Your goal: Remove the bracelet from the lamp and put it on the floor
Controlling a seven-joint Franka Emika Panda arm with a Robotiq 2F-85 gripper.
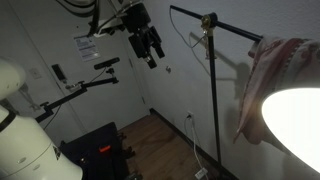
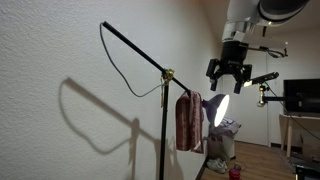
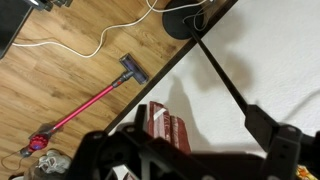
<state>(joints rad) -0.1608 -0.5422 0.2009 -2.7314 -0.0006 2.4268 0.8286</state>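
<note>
The lamp's black pole stands by the wall, with a slanted cross arm and a brass joint. Its dark shade glows white inside at the right, and a pinkish-white cloth hangs beside it. A thin pale thing that may be the bracelet dangles under the joint; it is too small to be sure. My gripper hangs open and empty in the air, apart from the lamp. In an exterior view the gripper is beyond the cross arm's lower end, above the cloth. In the wrist view the gripper looks down at the pole and the plank floor.
A black-armed tripod stand and the white robot body fill one side. An electric cord loops under the cross arm. On the floor lie a red stick vacuum and a white cable. A desk with a monitor stands further off.
</note>
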